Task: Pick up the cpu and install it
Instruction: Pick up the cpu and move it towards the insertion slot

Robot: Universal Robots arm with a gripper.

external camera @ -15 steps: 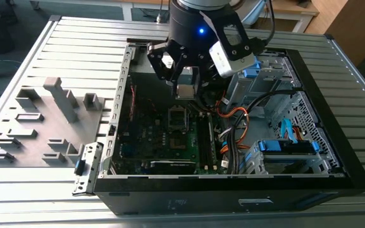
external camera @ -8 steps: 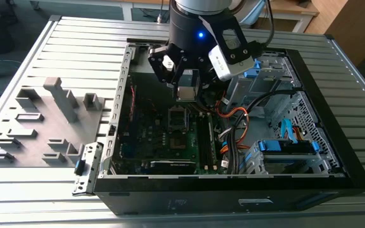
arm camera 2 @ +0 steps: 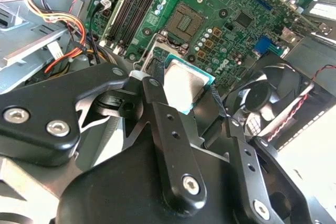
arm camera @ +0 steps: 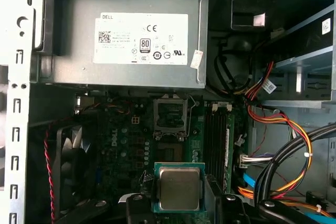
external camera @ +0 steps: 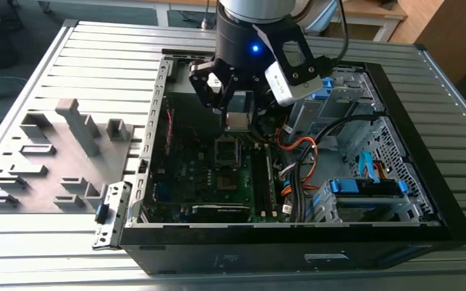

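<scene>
Gripper [arm camera 2: 185, 90], jaws clamped on the cpu [arm camera: 179, 187], hovers near the motherboard socket [external camera: 226, 151], mid-frame; seating demands square alignment.

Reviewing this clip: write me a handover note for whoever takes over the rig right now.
Gripper: jaws shut on the cpu, gripping it by its edges.
Cpu: held in the air inside the open computer case, above the motherboard and apart from the socket.
Done: cpu picked up and brought into the case.
Left: socket is empty; cpu not yet seated.
</scene>
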